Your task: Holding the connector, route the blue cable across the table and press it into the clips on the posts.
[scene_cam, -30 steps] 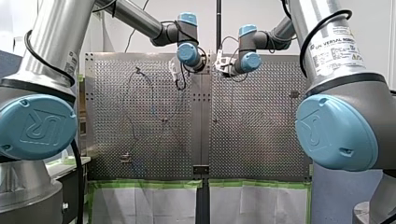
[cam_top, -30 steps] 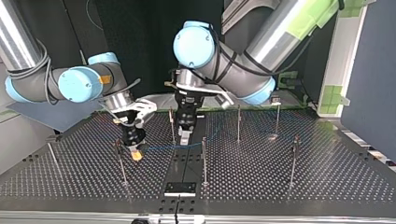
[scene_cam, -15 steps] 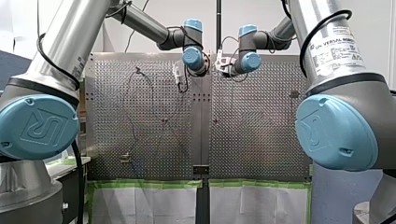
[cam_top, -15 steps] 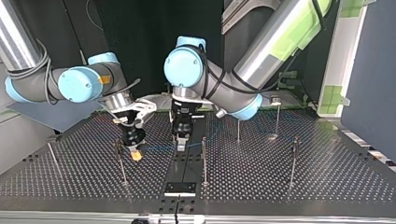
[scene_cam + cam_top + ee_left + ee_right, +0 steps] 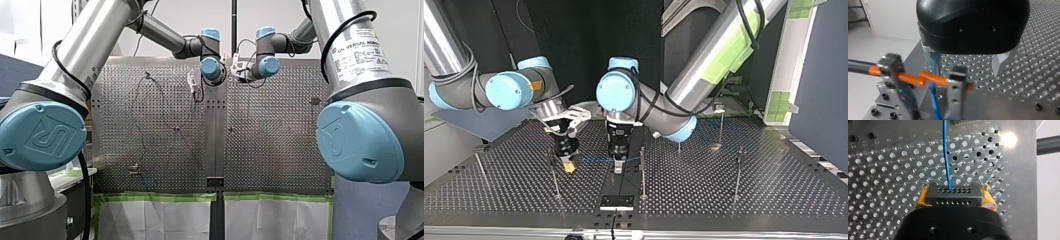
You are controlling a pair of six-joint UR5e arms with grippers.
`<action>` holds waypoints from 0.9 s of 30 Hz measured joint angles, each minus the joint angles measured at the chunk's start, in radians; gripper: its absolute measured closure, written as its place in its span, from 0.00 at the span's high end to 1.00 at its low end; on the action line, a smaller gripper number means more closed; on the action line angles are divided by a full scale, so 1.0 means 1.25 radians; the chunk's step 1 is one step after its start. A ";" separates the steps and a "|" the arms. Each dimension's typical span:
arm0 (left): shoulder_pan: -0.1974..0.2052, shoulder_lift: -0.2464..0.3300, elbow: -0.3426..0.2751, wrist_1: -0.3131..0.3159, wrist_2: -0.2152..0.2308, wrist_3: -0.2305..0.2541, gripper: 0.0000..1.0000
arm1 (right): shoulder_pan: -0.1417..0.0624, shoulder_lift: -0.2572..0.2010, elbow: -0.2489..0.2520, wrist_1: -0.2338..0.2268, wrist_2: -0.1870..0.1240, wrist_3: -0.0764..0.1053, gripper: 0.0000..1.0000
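Observation:
My right gripper (image 5: 953, 202) is shut with its yellow pads on the grey perforated connector (image 5: 953, 195). The blue cable (image 5: 946, 157) runs straight out of the connector over the plate. In the top view the right gripper (image 5: 569, 166) hangs low beside a post (image 5: 554, 176), and the cable (image 5: 594, 160) stretches from it to my left gripper (image 5: 618, 164). The left gripper (image 5: 966, 72) has its metal fingers (image 5: 1000, 65) wide apart, open, and the cable (image 5: 932, 100) passes along the other finger. Two dark clip posts (image 5: 956, 82) with an orange piece (image 5: 930, 78) stand just ahead of it.
Several thin posts stand on the perforated table (image 5: 734, 200), among them one (image 5: 642, 172) next to the left gripper and others (image 5: 738, 170) at the top view's right. A black block (image 5: 616, 201) sits at the near edge. In the front view slack cable (image 5: 162, 107) loops over the left plate.
My left arm has swung toward the top view's left and come lower, bringing its gripper onto the cable nearer the right gripper. The right arm has held still.

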 joint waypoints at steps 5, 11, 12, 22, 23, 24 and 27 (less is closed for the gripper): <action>-0.003 -0.001 0.005 -0.004 -0.027 0.007 0.63 | 0.000 0.000 0.000 0.001 -0.001 0.000 0.00; -0.010 -0.001 0.005 -0.007 -0.046 0.024 0.00 | 0.001 0.000 0.000 0.001 -0.001 0.001 0.00; -0.011 -0.002 0.005 -0.010 -0.052 0.027 0.00 | 0.001 0.000 0.000 0.001 -0.001 0.001 0.00; -0.027 -0.001 -0.008 -0.027 -0.092 0.031 0.00 | 0.005 0.000 0.011 0.002 -0.001 0.001 0.00; -0.029 -0.001 -0.013 -0.029 -0.096 0.028 0.00 | 0.005 0.000 0.014 0.002 -0.001 0.000 0.00; -0.032 -0.001 -0.019 -0.031 -0.102 0.025 0.00 | 0.005 0.000 0.018 0.002 -0.001 0.000 0.00; -0.040 0.001 -0.039 -0.027 -0.120 0.020 0.00 | 0.005 0.000 0.033 0.002 -0.001 0.000 0.00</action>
